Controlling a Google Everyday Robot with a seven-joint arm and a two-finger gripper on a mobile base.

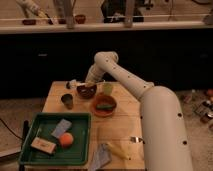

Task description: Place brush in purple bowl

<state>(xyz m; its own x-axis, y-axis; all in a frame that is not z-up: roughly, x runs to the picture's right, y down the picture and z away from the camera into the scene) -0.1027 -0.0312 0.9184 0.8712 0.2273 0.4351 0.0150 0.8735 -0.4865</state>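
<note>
1. Robot arm [150, 107]: white and thick. It rises from the lower right and bends over the rear of the counter.
2. Counter [117, 125]: wooden top that carries every item below.
3. Green tray [60, 115]: front left of the counter. It holds a grey-blue flat piece [61, 128], an orange ball [66, 139] and a tan block [43, 145].
4. Orange bowl [104, 111]: centre of the counter, with a green object [104, 105] inside.
5. Purple bowl [86, 91]: rear centre, upright, just left of a pale green cup [107, 88].
6. Blue-grey cloth [100, 157]: front edge, right of the tray, near a yellow item [120, 150].
7. Dark cup [67, 100]: upright, left of the orange bowl.
8. Gripper [89, 80]: directly above the purple bowl's rear rim. Whether it is spread or closed cannot be told.
9. Brush [71, 83]: taken to be the small pale item at the rear left, just left of the purple bowl and outside it. It is too small to confirm.
</note>
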